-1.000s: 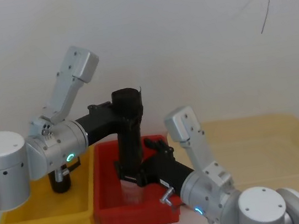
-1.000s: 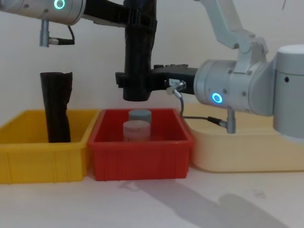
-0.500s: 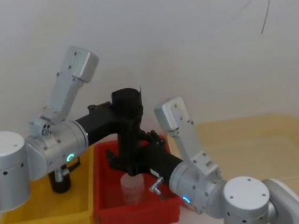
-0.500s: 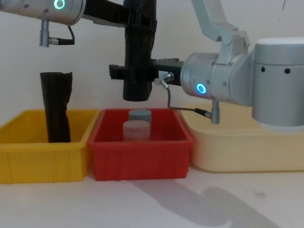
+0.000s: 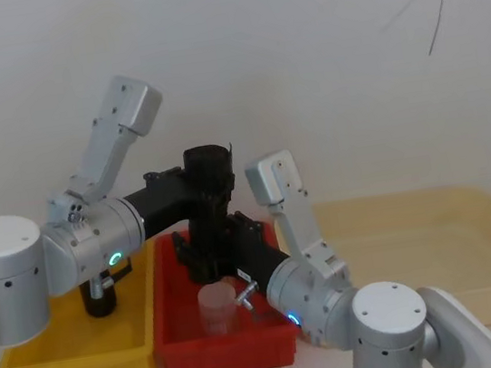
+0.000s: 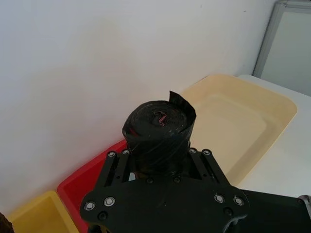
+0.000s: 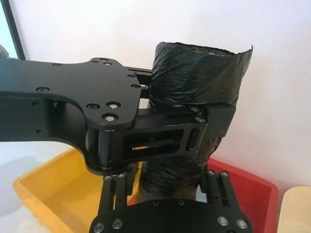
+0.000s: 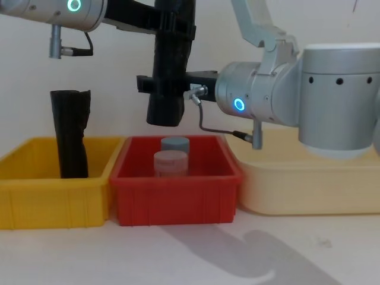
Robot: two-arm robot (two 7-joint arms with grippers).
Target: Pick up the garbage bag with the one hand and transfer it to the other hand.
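Red bin (image 8: 176, 196) sits below, so a slip would land safely. Over it hangs the garbage bag (image 8: 171, 56), nearly upright and clear of the rim. My left pincer (image 5: 209, 185) is clamped near its top, leaving the lower half free for my right pincer (image 8: 161, 83), which straddles it there; whether that one grips yet, I cannot tell.

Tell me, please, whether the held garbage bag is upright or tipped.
Nearly upright, slightly tilted: the garbage bag has its lower end left of its top.
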